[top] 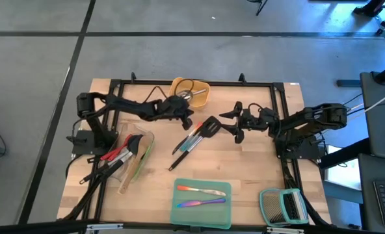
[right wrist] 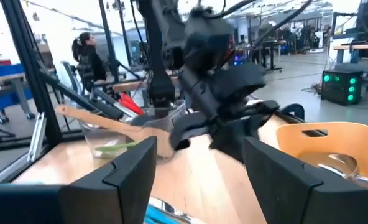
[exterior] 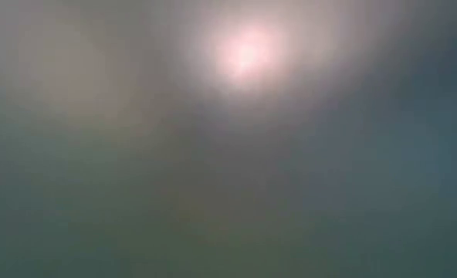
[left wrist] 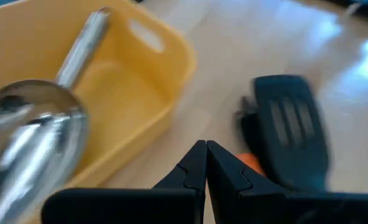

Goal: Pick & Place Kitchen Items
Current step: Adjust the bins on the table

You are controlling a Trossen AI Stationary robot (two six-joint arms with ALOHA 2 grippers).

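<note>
The yellow tray [top: 199, 96] at the table's far middle holds a steel scoop [left wrist: 28, 130]. Just near of the tray, my left gripper [left wrist: 206, 158] hangs shut and holds nothing. Beside it in the high view [top: 188, 121], a black slotted turner [top: 211, 126] lies on the table with red- and blue-handled tools [top: 186, 144]. My right gripper [top: 229, 125] stands open to the right of the turner, pointing level toward the left gripper, with nothing between its fingers [right wrist: 140, 163]. A clear tray [top: 139, 155] at the left holds red, black, green and wooden utensils.
A teal tray [top: 202, 209] with two iridescent pieces of cutlery sits at the near middle. A green-framed slatted rack [top: 283, 207] stands at the near right. A black frame runs around the table's edges. The low view shows only blur. A person stands in the room beyond the table.
</note>
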